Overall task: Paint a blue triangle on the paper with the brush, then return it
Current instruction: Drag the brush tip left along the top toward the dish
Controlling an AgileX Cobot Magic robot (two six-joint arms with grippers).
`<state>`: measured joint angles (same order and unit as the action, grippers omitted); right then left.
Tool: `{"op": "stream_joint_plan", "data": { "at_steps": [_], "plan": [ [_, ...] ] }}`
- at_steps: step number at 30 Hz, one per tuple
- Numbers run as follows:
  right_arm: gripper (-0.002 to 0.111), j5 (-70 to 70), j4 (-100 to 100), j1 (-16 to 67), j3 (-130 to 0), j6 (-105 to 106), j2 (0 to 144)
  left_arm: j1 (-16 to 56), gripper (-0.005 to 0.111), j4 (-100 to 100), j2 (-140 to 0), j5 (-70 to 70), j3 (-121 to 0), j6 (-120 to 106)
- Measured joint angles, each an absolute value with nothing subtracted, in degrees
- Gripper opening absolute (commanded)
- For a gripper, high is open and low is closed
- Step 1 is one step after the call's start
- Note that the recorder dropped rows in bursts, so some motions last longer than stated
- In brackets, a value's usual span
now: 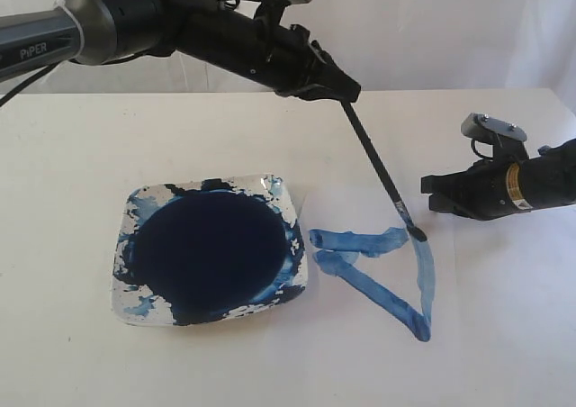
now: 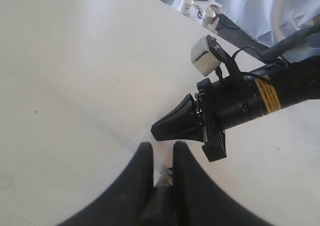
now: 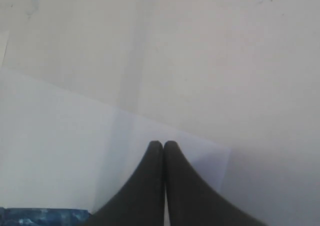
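My left gripper (image 1: 337, 90) is shut on the upper end of the brush (image 1: 378, 168), which slants down to the right. Its blue-stained tip (image 1: 417, 233) touches the top of the right-hand stroke of the blue triangle (image 1: 378, 294). In the left wrist view the brush (image 2: 164, 178) shows between the fingers of the left gripper (image 2: 162, 146). The paper (image 3: 60, 151) is a brighter white sheet. My right gripper (image 3: 163, 143) is shut and empty over its corner. In the exterior view the right gripper (image 1: 430, 194) lies low, just right of the brush tip.
A square paint dish (image 1: 135, 218) with a dark navy pool (image 1: 207, 249) stands left of the triangle. White cups (image 2: 186, 5) and clutter sit past the table's far edge. A white curtain hangs behind the table.
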<state>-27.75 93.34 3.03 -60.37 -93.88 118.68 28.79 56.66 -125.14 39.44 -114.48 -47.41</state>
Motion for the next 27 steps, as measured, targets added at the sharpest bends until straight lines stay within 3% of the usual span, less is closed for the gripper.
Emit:
{"op": "stream_joint_plan", "data": {
  "at_steps": [27],
  "plan": [
    [0.0, -27.6, 93.3, 3.0, -60.4, -93.7, 118.7, 28.9, 0.0, 45.0, -121.7, 45.5, -114.8, -40.5]
  ]
}}
